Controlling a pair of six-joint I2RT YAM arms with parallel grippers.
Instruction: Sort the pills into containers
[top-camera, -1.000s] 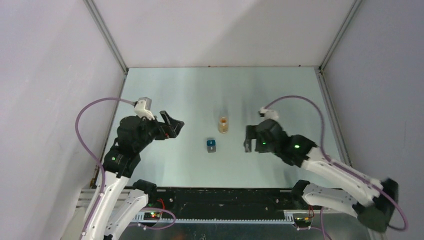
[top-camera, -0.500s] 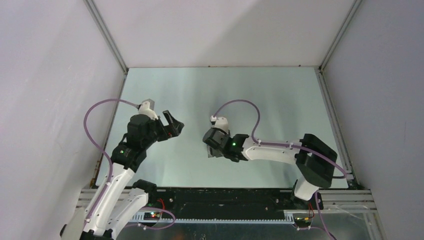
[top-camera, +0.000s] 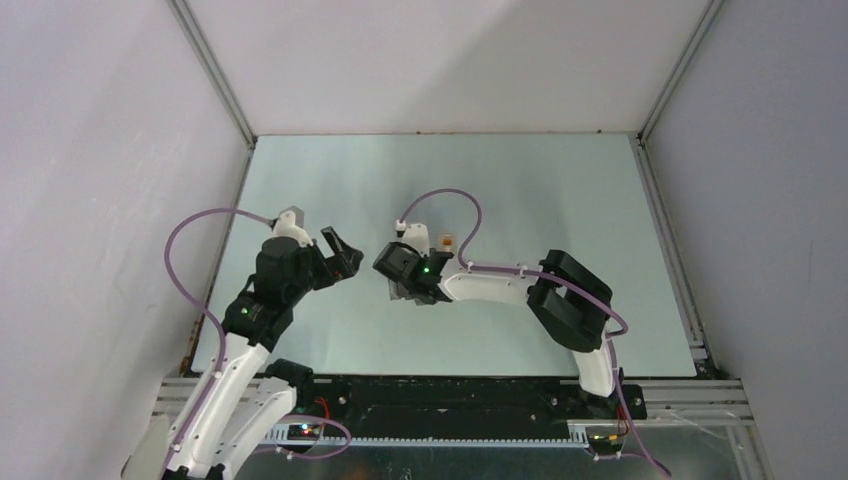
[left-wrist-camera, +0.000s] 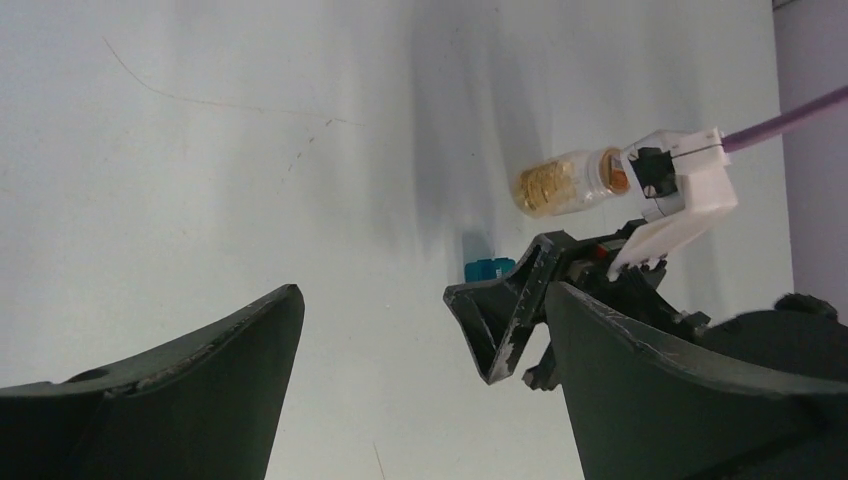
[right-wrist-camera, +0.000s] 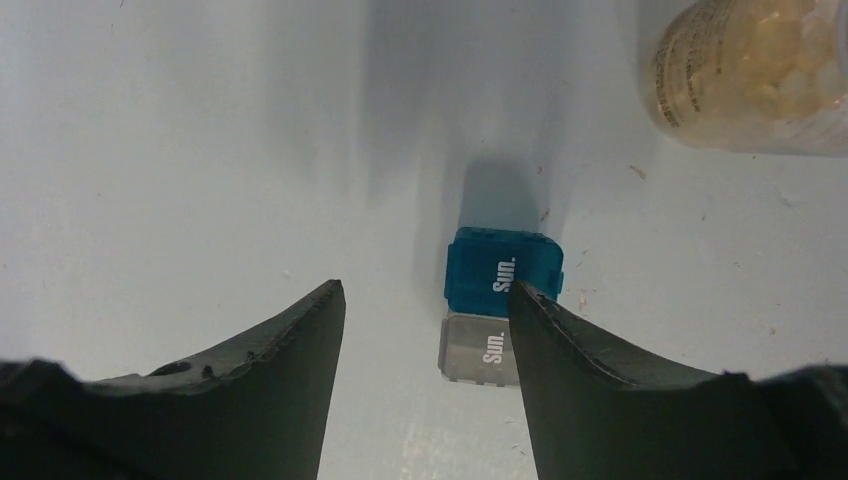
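Observation:
The container is a tiny teal box marked "Sun." with a closed grey box, also marked "Sun.", next to it. My right gripper is open just above it, and the right finger overlaps the box's right edge. In the top view the right gripper hides the box. A clear bottle of yellow pills lies just beyond, also seen in the top view and the left wrist view. My left gripper is open and empty to the left. Its wrist view shows the teal box.
Metal frame rails and white walls enclose the pale table. The right arm's elbow stretches across the table's near right part. A finger of the right gripper shows close in the left wrist view.
My right arm has swung left from the right side and its gripper now hovers over the teal box. My left gripper has shifted only slightly.

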